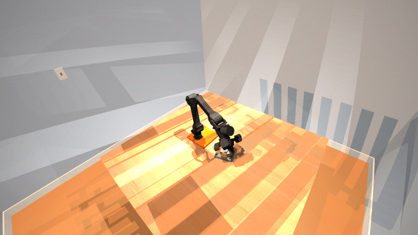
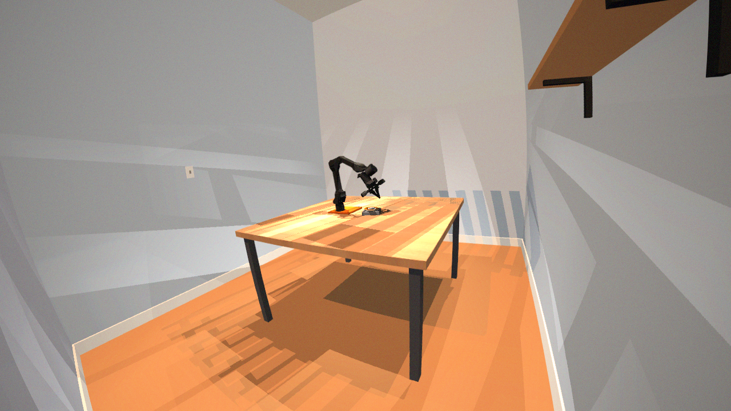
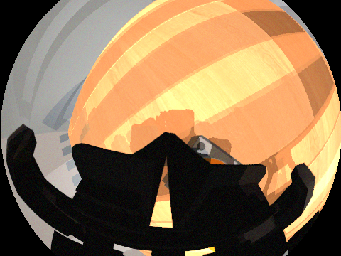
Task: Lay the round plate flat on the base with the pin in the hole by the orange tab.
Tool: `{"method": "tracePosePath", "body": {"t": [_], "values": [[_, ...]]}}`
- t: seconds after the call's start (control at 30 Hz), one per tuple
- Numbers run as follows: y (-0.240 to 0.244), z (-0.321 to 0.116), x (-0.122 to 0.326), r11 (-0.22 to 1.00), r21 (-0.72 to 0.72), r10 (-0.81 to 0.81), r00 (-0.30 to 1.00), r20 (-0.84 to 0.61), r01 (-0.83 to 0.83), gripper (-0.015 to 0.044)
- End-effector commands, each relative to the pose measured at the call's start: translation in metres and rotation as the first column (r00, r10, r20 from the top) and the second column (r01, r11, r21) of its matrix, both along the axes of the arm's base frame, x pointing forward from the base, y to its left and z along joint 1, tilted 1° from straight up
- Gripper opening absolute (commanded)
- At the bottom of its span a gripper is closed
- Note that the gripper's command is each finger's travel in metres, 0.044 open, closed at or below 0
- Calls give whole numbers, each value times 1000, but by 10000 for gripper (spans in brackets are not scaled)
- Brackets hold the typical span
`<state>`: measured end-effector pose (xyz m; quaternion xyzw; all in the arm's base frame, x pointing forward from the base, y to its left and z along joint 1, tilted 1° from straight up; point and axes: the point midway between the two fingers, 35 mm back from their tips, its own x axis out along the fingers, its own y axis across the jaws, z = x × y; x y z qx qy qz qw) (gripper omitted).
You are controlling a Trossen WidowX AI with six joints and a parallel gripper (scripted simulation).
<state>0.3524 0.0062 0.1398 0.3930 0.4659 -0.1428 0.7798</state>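
The dark grey base [image 1: 223, 158] [image 2: 371, 213] [image 3: 207, 148] stands on the table. The round orange plate [image 1: 228, 154] [image 3: 216, 161] is on it, with a white middle that shows in the top view. My gripper [image 2: 379, 196] [image 3: 168, 137] is shut with nothing between its fingertips. It points down and in the exterior view hangs a little above the base. In the wrist view the fingers cover most of the base and plate. The post, pin, hole and orange tab cannot be made out, nor can the plate's tilt.
The arm stands on an orange mounting board [image 1: 209, 137] [image 2: 351, 210] beside the base, on the wooden table [image 1: 181, 201] [image 2: 398, 248]. Walls stand behind the table. A wall shelf [image 2: 587, 45] is high at the right in the exterior view.
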Motion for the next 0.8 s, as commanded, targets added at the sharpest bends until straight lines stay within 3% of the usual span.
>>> {"method": "tracePosePath", "body": {"t": [0.0,0.1,0.23,0.77], "values": [[-12,-19,-38,845,-223,412,858,-306,-486,0],[-17,-22,-60,668,-195,583,668,-463,-718,0],[-19,-22,-70,574,-160,644,564,-517,-803,0],[-19,-41,-68,568,-155,647,555,-522,-808,0]]}}
